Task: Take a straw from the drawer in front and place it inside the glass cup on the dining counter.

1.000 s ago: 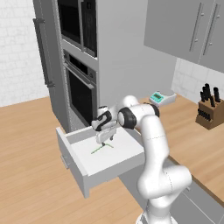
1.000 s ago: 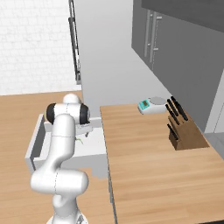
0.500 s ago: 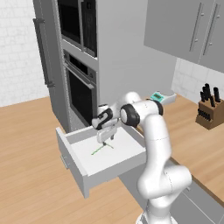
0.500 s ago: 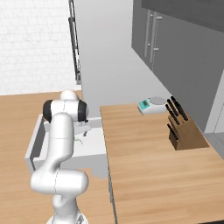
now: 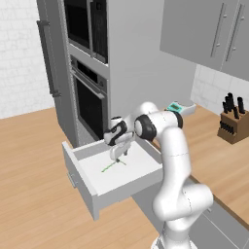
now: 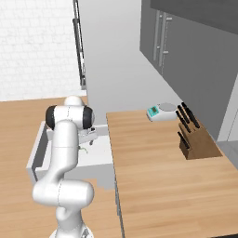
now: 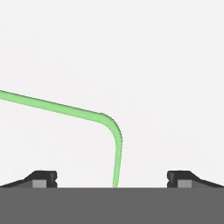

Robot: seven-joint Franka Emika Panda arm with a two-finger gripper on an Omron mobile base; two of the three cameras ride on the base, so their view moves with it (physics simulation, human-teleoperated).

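Observation:
The drawer (image 5: pixel 81 186) stands pulled open below the ovens, its pale floor showing. On that floor lies the thin green straw (image 5: pixel 111 166), bent near one end. My gripper (image 5: pixel 118 156) hangs low inside the drawer, right above the straw's bend, open. In the hand view the straw (image 7: pixel 115 129) curves between my two fingertips (image 7: pixel 44 177), close under my gripper (image 7: pixel 112 178), with nothing gripped. From the right base side, my gripper (image 6: pixel 89 139) reaches down into the drawer (image 6: pixel 101 156). The glass cup and the dining counter are out of view.
Black-glass oven doors (image 5: pixel 90 104) rise directly behind the drawer. To the right runs a wooden counter (image 6: pixel 153 162) carrying a knife block (image 6: pixel 195 142) and a small scale (image 6: pixel 159 111). Wooden floor (image 5: pixel 34 194) lies left of the drawer.
The gripper has risen a little over the straw inside the drawer, still open. The straw and the drawer have not moved.

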